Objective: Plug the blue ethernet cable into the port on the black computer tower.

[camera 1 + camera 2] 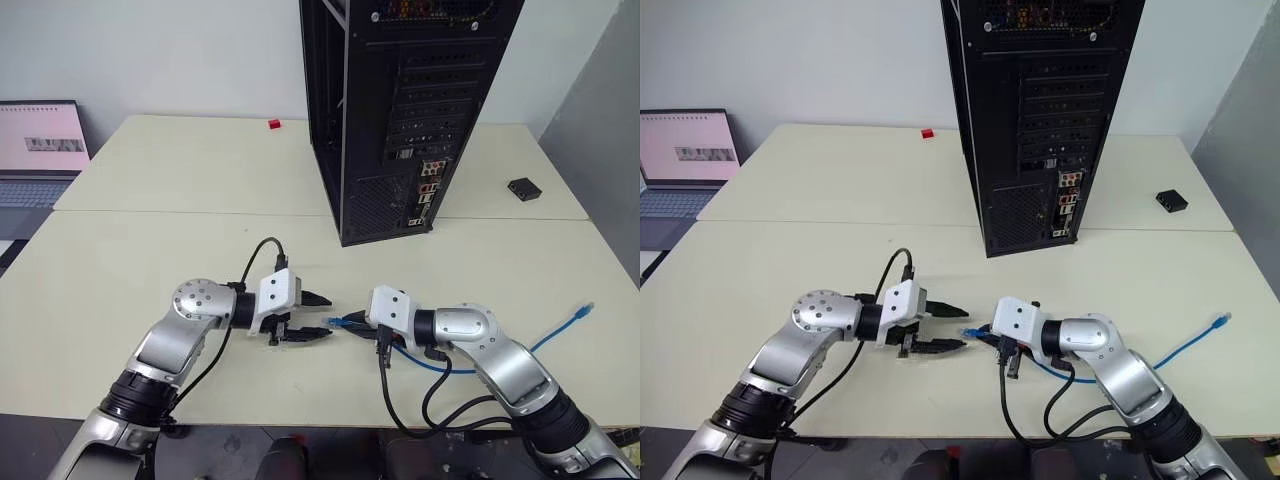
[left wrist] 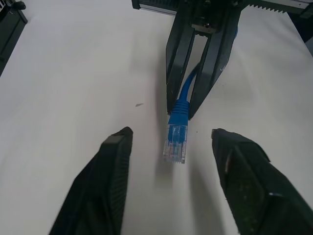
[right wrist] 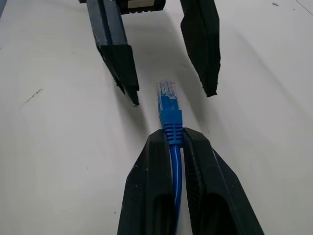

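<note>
The blue ethernet cable (image 1: 470, 362) lies on the table and runs right to its free end (image 1: 585, 312). My right gripper (image 3: 173, 134) is shut on the cable's blue boot, and the clear plug (image 3: 166, 93) sticks out past its tips. Facing it, my left gripper (image 1: 330, 315) is open, with a finger (image 2: 115, 181) on each side of the plug's tip and not touching it. The black computer tower (image 1: 400, 100) stands at the back centre, its rear connector strip (image 1: 427, 190) towards me. The port is too small to pick out.
A laptop (image 1: 40, 150) sits at the far left edge. A small red object (image 1: 274, 124) lies on the far table and a small black box (image 1: 523, 188) to the right of the tower. Black robot cables (image 1: 440, 400) loop near the front edge.
</note>
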